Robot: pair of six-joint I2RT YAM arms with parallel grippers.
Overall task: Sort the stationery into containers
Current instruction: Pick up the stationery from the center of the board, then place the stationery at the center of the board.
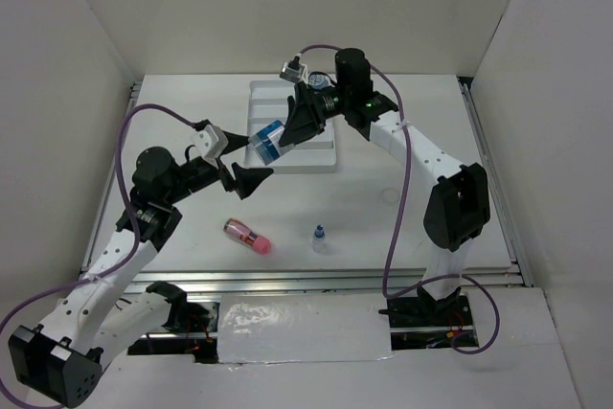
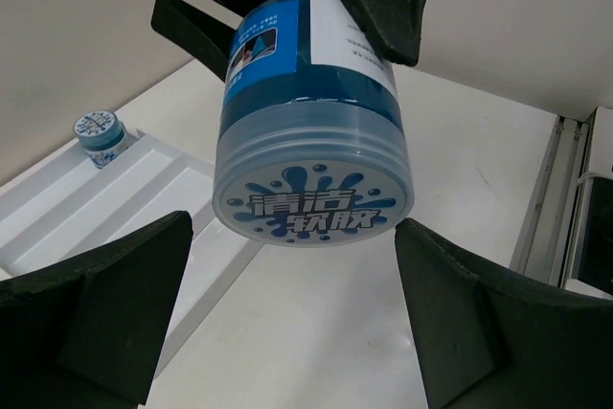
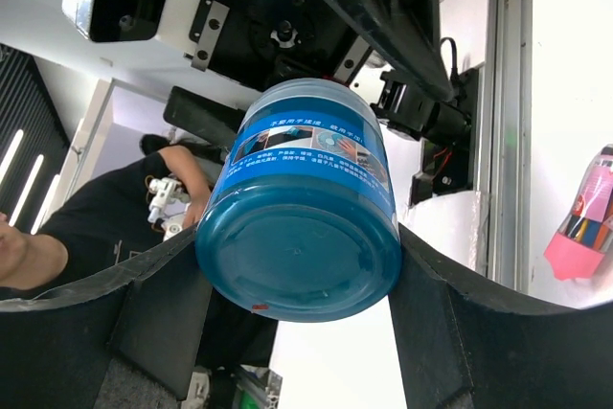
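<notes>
My right gripper [image 1: 292, 129] is shut on the base end of a squat blue round pot [image 1: 271, 140], holding it tilted in the air by the near left corner of the white divided tray [image 1: 326, 158]. In the right wrist view the pot's base [image 3: 299, 237] sits pinched between both pads of the right gripper [image 3: 297, 261]. My left gripper [image 1: 235, 162] faces the pot's lid, open. The printed lid [image 2: 313, 203] hangs just beyond the left gripper [image 2: 292, 237], touching neither finger. A second blue pot [image 2: 100, 136] stands in the tray [image 2: 86, 208].
A pink stick-shaped tube [image 1: 248, 236] and a tiny clear blue-capped bottle [image 1: 318, 238] lie on the table nearer the arm bases. The pink tube [image 3: 581, 217] also shows at the right edge of the right wrist view. White walls enclose the table.
</notes>
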